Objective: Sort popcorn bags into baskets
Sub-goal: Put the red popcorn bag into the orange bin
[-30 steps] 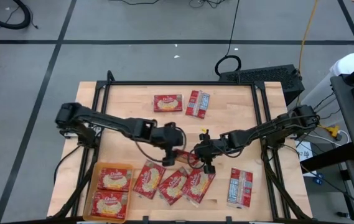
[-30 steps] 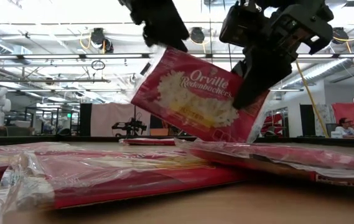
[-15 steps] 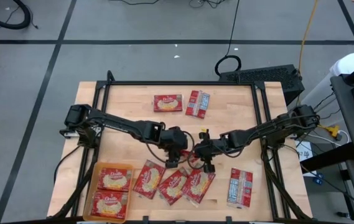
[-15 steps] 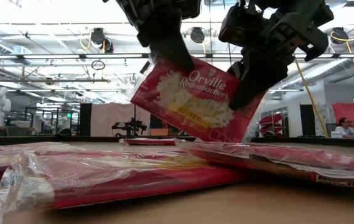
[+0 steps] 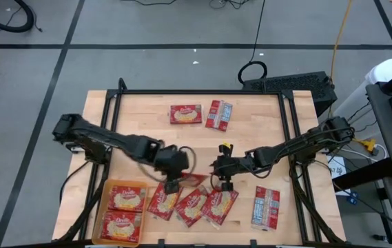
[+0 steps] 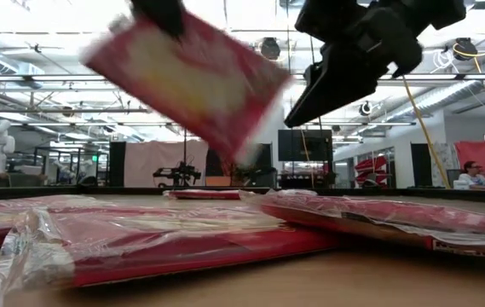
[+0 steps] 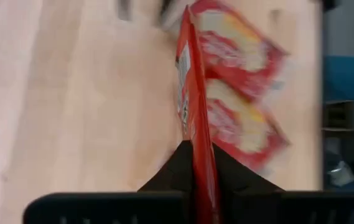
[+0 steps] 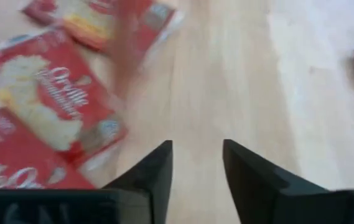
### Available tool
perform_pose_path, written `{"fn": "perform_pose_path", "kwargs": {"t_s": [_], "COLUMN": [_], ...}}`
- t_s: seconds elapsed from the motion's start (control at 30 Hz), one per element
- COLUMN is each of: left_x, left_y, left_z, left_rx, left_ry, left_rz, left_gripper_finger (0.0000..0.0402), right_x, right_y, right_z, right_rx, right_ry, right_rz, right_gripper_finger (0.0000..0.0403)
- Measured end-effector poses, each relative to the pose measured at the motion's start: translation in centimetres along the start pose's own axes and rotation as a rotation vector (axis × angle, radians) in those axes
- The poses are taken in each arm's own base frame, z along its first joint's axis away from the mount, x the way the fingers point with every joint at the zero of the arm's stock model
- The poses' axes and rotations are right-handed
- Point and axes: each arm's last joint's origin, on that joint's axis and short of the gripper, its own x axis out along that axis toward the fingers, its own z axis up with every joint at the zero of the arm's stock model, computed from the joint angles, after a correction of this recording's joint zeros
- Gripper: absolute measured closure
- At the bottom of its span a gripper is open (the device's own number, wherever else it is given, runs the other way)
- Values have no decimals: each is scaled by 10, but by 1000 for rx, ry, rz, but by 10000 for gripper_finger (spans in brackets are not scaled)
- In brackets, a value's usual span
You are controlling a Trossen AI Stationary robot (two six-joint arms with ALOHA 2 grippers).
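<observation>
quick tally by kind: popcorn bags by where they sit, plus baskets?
Popcorn bags in the orange basket: 2
Popcorn bag held in the left gripper: 1
Popcorn bags loose on the table: 6
Baskets: 1
Total: 9 bags, 1 basket

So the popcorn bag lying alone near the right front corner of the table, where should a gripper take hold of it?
That popcorn bag lies flat with its long side running front to back, clear of the row of three bags to its left. It offers only thin edges, so probably come from above and pinch one short end. The open right gripper is nearest; the left gripper already holds a bag.
</observation>
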Motion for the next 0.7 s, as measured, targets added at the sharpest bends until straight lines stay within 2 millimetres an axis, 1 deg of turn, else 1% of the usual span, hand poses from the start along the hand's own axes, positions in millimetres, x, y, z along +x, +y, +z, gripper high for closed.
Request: {"fn": "perform_pose_path", "kwargs": {"t_s": [0.1,0.2,0.3,0.37,0.47,0.57,0.7], "left_x": [-28,-57,-76,-87,-99,-103,-110], "left_y": [-20,-36,-48,-57,-68,-77,-80], "left_z": [-16,-38,-66,-83,-107,-125,-147], "left_rx": [-33,-72,-129,-168,-220,-265,-361], "left_ry": [-28,-52,-21,5,53,93,143], "left_rz": [-8,28,81,90,94,116,193], "left_gripper_finger": [383,372,369,376,383,382,364], "right_x": [-1,-1,-1,-1,-1,-1,-1], "right_y": [1,2,2,2,2,3,3], "right_z": [2,3,4,5,5,7,9], "right_rx": [-12,-17,-21,-24,-24,-20,-18], "right_ry": [-25,-39,-47,-52,-55,-71,-93], "right_rz": [-26,-24,-22,-22,-19,-18,-16], "right_gripper_finger": [245,236,234,234,234,234,234]}}
